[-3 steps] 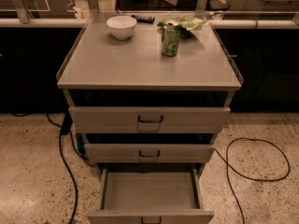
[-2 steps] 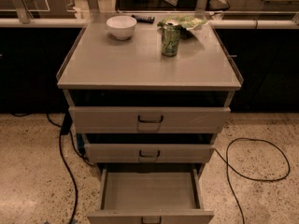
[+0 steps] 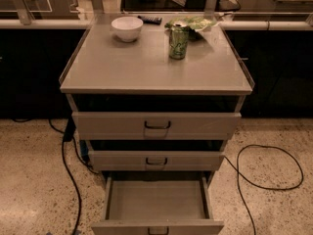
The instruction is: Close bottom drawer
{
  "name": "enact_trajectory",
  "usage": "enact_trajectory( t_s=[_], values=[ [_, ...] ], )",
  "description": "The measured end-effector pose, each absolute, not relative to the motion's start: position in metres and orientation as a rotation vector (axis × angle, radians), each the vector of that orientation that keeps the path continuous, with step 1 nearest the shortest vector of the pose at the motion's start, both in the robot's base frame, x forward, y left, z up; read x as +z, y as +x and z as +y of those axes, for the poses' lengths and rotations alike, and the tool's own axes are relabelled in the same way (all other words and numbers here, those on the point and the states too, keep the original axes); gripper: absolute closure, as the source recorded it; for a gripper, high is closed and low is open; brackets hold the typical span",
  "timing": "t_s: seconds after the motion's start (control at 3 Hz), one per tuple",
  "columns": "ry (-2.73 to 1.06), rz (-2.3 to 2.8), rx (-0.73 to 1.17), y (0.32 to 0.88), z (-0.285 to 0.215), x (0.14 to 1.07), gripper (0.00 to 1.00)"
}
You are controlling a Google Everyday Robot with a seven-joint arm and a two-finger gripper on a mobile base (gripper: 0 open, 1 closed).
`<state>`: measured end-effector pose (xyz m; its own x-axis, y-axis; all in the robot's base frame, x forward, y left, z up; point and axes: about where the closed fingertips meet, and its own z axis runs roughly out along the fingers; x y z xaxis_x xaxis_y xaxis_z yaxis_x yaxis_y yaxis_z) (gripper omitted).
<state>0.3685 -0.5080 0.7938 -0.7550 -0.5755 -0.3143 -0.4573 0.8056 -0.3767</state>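
The bottom drawer (image 3: 156, 199) of the grey-beige cabinet is pulled far out at the bottom of the view, showing its bare flat tray. Its low front panel (image 3: 157, 227) with a small dark pull handle is cut off by the bottom edge. Above it the middle drawer (image 3: 156, 159) stands slightly out, and the top drawer (image 3: 156, 125) stands out a little too. The gripper does not show in the camera view.
On the cabinet top (image 3: 146, 67) stand a white bowl (image 3: 127, 28), a green can (image 3: 178, 43), a crumpled green bag (image 3: 193, 22) and a dark remote (image 3: 149, 19). Black cables lie on the speckled floor at left (image 3: 68, 170) and right (image 3: 264, 165). Dark counters stand behind.
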Motion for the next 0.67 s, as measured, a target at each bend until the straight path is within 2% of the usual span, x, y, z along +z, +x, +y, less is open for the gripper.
enact_trajectory(
  t_s=[0.67],
  values=[
    [-0.877,2.669,-0.312,0.344,-0.487,0.713,0.00]
  ],
)
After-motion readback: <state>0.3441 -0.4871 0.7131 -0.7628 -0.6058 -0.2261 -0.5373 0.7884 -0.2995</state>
